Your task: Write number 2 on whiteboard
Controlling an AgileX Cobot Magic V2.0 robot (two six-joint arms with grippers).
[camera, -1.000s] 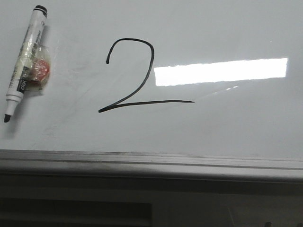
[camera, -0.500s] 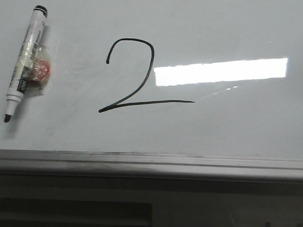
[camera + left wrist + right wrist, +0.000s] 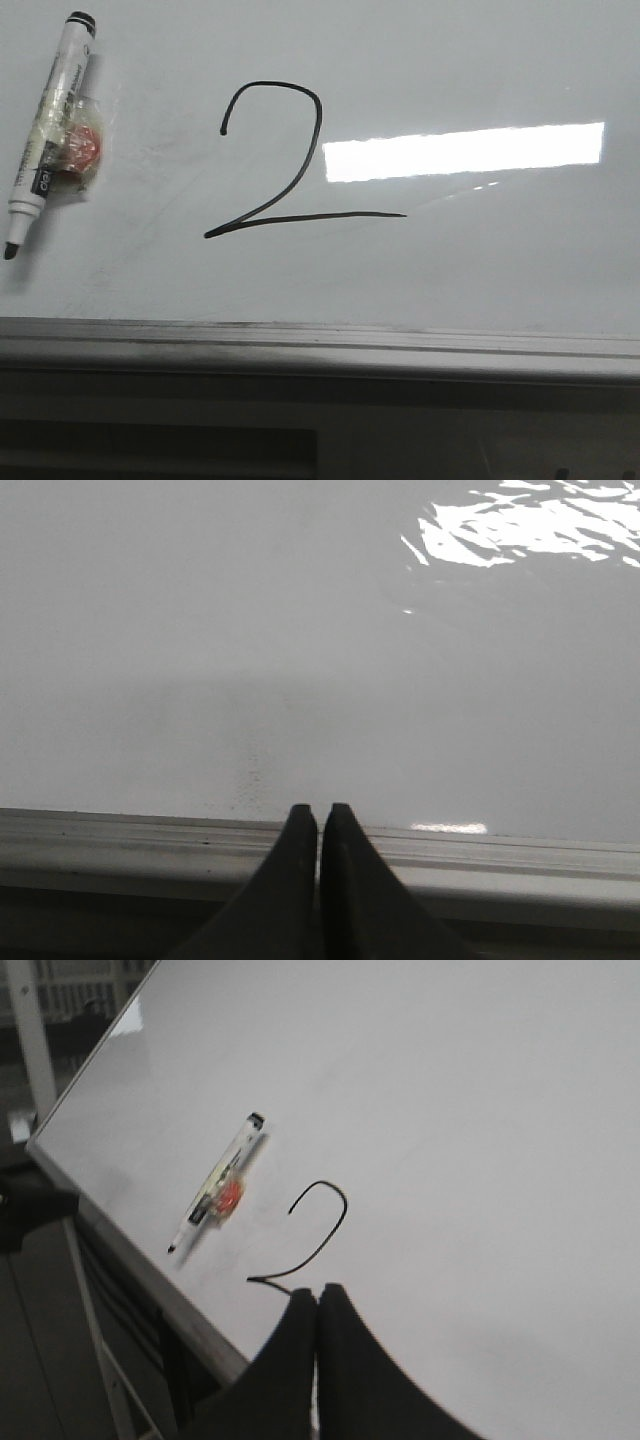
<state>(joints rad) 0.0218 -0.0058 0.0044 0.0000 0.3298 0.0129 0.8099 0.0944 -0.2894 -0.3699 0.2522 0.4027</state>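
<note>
The number 2 [image 3: 270, 160] is complete on the whiteboard [image 3: 480, 260]: a curved top, a diagonal descending to the left, and a long flat base stroke running right. It sits left of centre on the board, just left of the bright rectangular reflection [image 3: 465, 152], whose left end touches the diagonal. The marker [image 3: 48, 130] lies uncapped on the board at the far left, well apart from the digit, tip pointing toward the near edge, with a small orange-red object in clear wrap [image 3: 82, 148] beside its barrel.

The left gripper [image 3: 319, 815] is clenched on nothing, its tips over the grey rail [image 3: 120, 830] at the near edge. The right gripper [image 3: 318, 1295] is likewise clenched and empty, positioned above the board near the base stroke, which it partly hides in its wrist view.

Judgement: the writing is done and the marker is set down; the step in hand is withdrawal. To do it well:

- Lift each arm clear of the board before moving sideways, so no finger drags through wet ink.
- Route the right arm away from the base stroke.
- Avoid nudging the marker, which can roll on the glossy surface.
</note>
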